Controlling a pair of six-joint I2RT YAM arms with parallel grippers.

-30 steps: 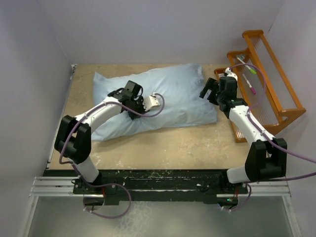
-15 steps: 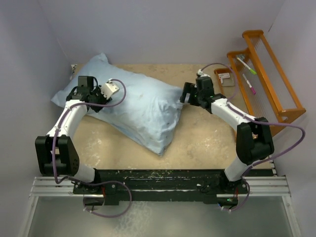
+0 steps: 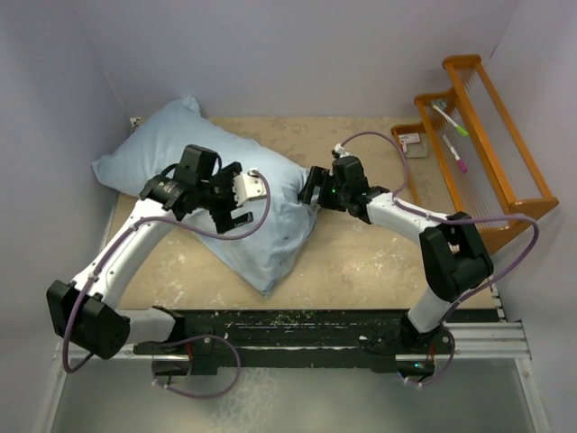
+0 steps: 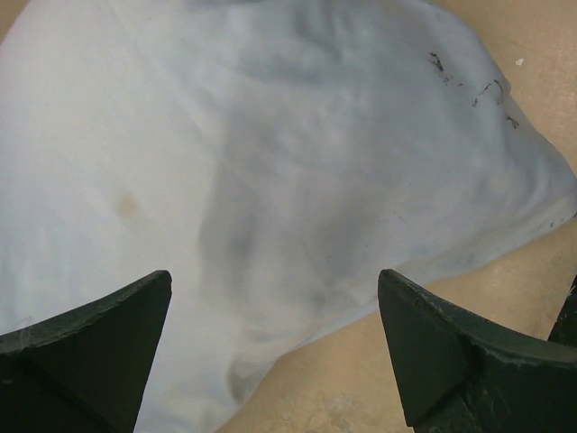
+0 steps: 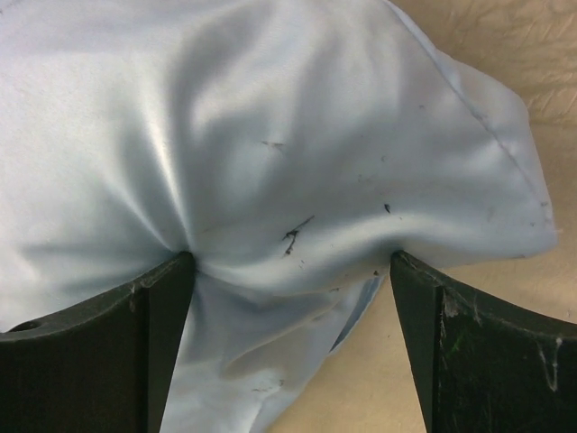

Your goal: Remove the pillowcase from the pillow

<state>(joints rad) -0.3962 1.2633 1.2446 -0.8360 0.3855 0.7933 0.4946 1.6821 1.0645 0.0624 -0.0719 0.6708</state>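
Pillowcase [image 3: 275, 236], plump and stuffed, lies diagonally on table [image 3: 361, 262], from far-left corner toward near centre.
Left gripper [image 3: 233, 213] hangs over its middle, fingers spread wide above the fabric. Right gripper [image 3: 312, 186] at its right edge, fingers also spread, blue fabric bulging between them and touching both.

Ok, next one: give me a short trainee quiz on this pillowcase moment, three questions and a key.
1. True or false: the pillowcase lies flat and empty.
2. Is the left gripper open or shut?
3. The right gripper is: A at the pillowcase's edge; B over its middle; C far from it.
Key: 1 false, it is plump and stuffed; 2 open; 3 A.
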